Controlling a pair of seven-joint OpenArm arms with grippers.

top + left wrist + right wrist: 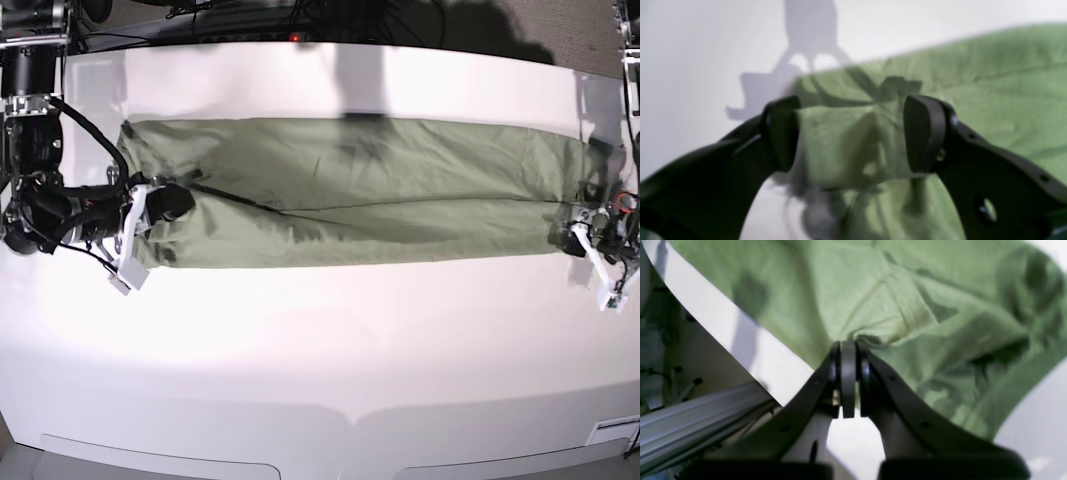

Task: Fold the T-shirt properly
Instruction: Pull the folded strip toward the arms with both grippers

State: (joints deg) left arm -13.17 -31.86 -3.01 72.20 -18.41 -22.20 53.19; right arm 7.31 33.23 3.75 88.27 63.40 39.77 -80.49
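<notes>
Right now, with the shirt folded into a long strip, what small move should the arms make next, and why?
Probably open the right gripper, since it is shut on the T-shirt at one end, while the left gripper at the other end is open with cloth lying loose between its jaws. The strip does not yet lie flat on the table.

The left claw (850, 133) stands spread wide, its two black fingers (923, 133) well apart, with a loose fold of the T-shirt (990, 100) showing between them. The right claw (848, 376) is pressed tight together, pinching the cloth at its tip. In the base view the right arm reaches in low from that view's left edge, the left from its right edge.
</notes>
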